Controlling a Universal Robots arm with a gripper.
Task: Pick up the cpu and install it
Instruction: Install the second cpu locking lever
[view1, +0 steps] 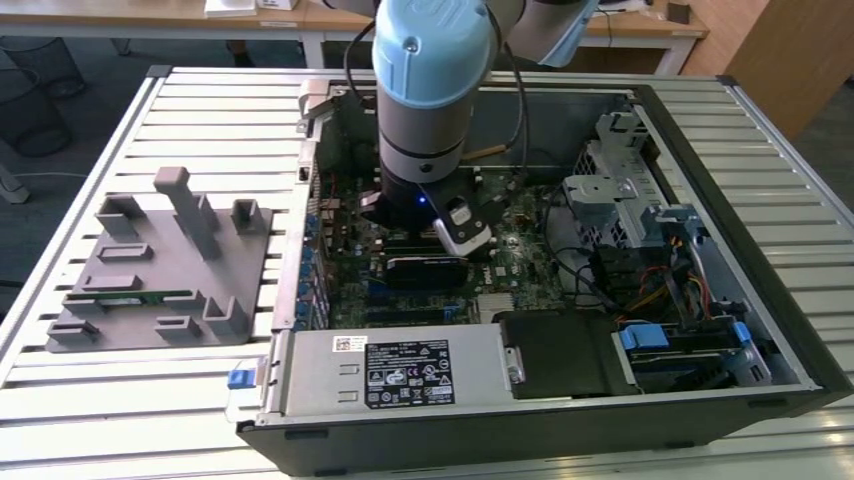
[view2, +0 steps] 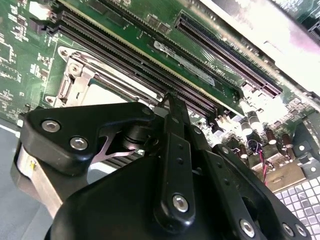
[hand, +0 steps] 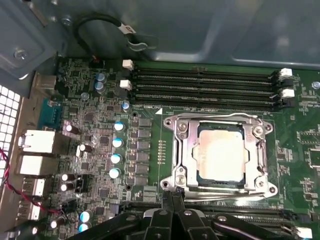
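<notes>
Silver is glinting from the socket: the cpu (hand: 220, 154) is lying flat inside the metal socket frame (hand: 181, 150) on the green motherboard (hand: 150, 150), square to the frame's window as far as the first wrist view shows, with the four memory slots (hand: 205, 87) running just beside it. The pincer (hand: 172, 200) is hanging right at the frame's edge, its black fingers (hand: 170, 197) pressed together in both wrist views and gripping nothing, so the chip is sitting free of it. In the exterior view the blue-sleeved arm (view1: 427, 90) is reaching straight down into the open computer case (view1: 747, 300) resting on the slatted worktop (view1: 174, 100), while the grey parts holder (view1: 154, 265) is standing off on the exterior view's left. Judging by all this, the placing part is looking done and the work is sitting at the seating-and-securing stage. Any further move is calling for care: the tips are hovering near the frame, and a sideways nudge could be shifting the chip.
</notes>
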